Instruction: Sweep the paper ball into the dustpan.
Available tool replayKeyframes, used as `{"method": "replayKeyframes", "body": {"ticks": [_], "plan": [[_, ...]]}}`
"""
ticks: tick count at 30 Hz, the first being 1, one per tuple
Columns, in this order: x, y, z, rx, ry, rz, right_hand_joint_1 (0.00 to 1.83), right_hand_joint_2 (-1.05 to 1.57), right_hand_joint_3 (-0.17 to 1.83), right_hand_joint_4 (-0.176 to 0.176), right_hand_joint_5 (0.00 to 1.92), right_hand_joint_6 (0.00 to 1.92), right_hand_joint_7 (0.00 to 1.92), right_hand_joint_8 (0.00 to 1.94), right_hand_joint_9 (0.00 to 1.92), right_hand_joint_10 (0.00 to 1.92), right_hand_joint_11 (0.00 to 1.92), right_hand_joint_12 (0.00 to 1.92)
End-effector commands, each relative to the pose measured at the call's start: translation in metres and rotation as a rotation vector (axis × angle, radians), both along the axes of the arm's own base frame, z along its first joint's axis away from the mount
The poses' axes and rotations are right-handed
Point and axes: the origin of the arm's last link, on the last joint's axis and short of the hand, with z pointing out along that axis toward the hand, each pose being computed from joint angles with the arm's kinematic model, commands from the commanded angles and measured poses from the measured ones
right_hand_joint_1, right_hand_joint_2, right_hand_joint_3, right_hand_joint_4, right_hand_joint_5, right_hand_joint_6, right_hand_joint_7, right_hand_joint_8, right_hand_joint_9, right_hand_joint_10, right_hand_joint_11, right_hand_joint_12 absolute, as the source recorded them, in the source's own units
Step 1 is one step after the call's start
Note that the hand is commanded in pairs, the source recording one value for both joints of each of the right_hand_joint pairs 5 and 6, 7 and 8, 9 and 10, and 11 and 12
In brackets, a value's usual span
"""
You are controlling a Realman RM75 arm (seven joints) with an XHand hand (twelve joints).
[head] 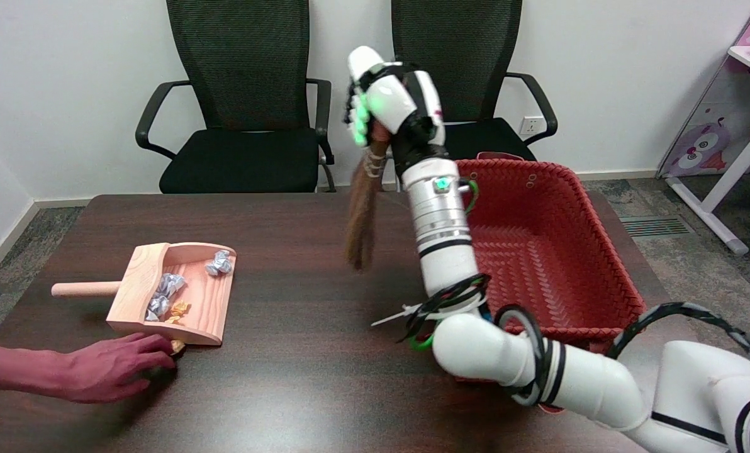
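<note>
The right hand [387,104], fingers clamped on the brush [362,214], hangs at twelve o'clock. Paper balls [168,286], light and crushable, lie in the dustpan [202,314] at nine o'clock; sweep gently.

Broom [362,214] blurred, its handle hidden inside the right hand [391,104], small orange scrap [177,345] half covered by a person's fingertips [155,352], person's arm cut by the left edge, basket [601,251] partly behind the arm.
</note>
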Motion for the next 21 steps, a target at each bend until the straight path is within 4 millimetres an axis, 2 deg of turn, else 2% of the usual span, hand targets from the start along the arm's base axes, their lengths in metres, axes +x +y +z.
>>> {"method": "replayKeyframes", "body": {"ticks": [1,10,21], "plan": [[-0.006,-0.019,0.088,-0.218,-0.012,-0.114,0.8,1.57,1.69,0.059,1.92,1.92,1.92,1.92,1.92,1.92,1.92,1.92],[-0.017,-0.027,0.1,-0.238,-0.039,-0.134,0.8,1.57,1.71,0.06,1.92,1.92,1.92,1.92,1.92,1.92,1.92,1.92],[-0.022,-0.034,0.094,-0.197,-0.072,-0.135,0.78,1.57,1.83,0.055,1.92,1.92,1.92,1.92,1.92,1.92,1.92,1.92]]}}
